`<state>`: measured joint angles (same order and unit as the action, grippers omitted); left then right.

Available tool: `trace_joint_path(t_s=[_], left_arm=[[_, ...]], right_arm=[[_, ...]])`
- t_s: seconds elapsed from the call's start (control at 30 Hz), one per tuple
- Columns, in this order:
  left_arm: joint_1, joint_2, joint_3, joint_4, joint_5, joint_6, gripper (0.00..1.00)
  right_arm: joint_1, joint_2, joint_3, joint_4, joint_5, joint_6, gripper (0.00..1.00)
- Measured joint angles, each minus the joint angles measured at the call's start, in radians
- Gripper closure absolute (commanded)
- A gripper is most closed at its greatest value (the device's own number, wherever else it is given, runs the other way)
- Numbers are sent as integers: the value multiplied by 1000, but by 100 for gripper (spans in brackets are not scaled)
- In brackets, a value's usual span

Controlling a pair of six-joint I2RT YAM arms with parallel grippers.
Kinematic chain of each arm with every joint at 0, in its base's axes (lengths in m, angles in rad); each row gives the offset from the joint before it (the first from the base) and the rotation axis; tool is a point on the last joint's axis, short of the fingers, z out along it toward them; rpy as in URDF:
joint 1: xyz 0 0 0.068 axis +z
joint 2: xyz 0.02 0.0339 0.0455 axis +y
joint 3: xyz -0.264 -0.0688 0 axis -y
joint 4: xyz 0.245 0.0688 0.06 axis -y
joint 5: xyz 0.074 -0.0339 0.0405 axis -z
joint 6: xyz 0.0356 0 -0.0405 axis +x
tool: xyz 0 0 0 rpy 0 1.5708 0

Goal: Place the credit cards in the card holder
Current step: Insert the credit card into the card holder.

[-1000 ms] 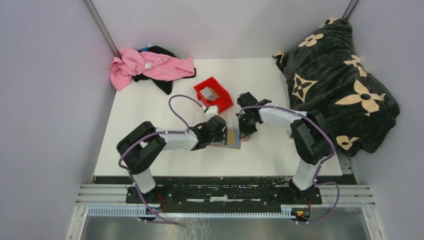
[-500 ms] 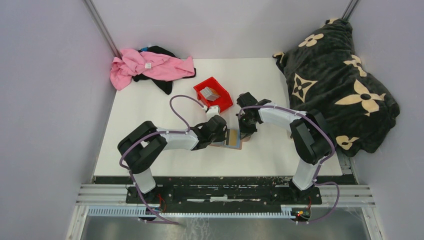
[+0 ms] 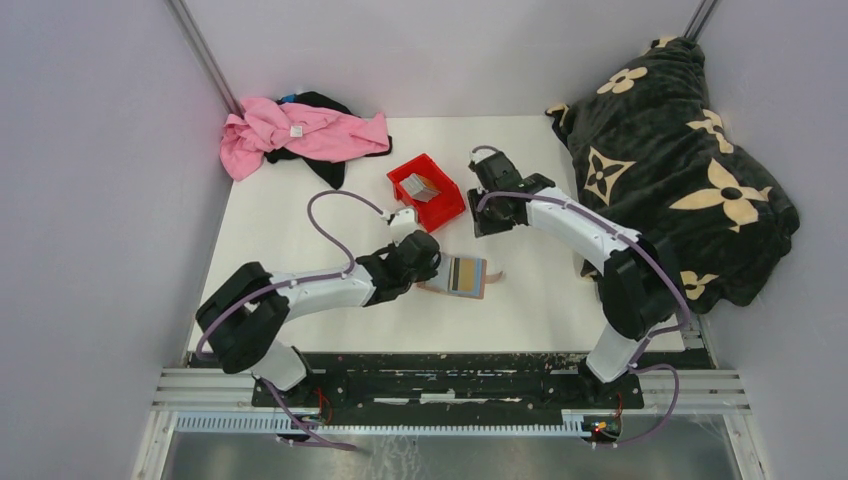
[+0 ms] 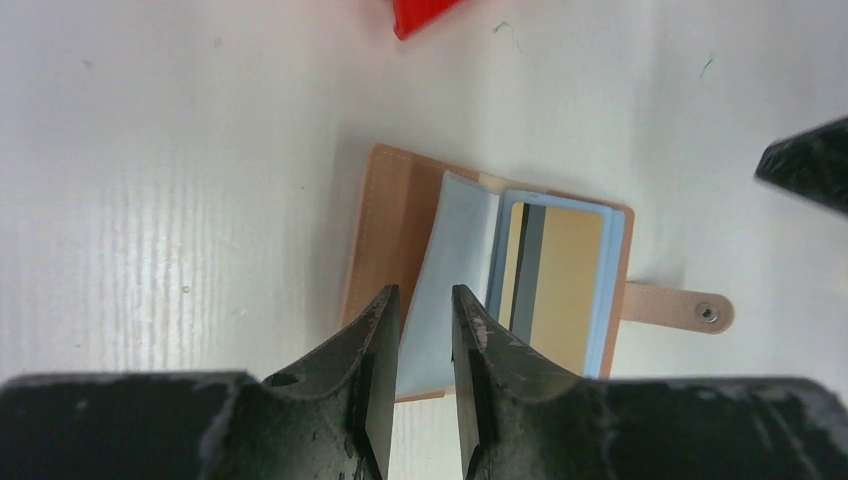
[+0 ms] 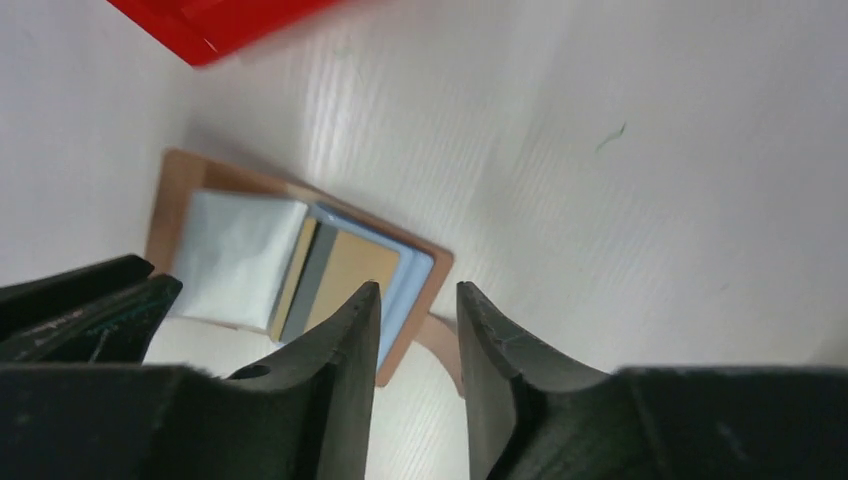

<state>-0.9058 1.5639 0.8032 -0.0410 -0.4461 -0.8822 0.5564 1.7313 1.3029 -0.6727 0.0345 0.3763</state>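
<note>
On the white counter (image 3: 300,250), just near of the red bin (image 3: 452,206), the tan holder (image 3: 465,277) lies open, a gold card (image 4: 565,285) in its sleeve. The left gripper (image 4: 420,300) hovers over its left half and the right gripper (image 5: 415,295) hangs beside the bin. Both are slightly spread and empty.

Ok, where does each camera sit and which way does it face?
Top external: above, behind the bases, looking down at the table; both arms show.
Left wrist: looks down past the left claw at the open card holder.
Right wrist: looks down past the right claw at the same holder.
Shared: both wrist views catch the red bin's corner.
</note>
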Motion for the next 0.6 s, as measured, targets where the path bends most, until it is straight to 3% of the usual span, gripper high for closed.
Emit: trace_joint_path(t_s=[0.03,0.17,0.37,0.6], left_arm=[[0,-23,-3,-10,-10,-7,65],[0,-104,-12,-43,-54,-21,61],[0,-229,-36,-65,-130,-26,46],[23,-275,-50,-92,-179,-27,38]], right_arm=[[0,-9,21,7,8,-15,53],[10,-43,81,99,60,-82,23],[11,-40,100,309,57,-43,32],[8,197,469,261,-53,-74,19]])
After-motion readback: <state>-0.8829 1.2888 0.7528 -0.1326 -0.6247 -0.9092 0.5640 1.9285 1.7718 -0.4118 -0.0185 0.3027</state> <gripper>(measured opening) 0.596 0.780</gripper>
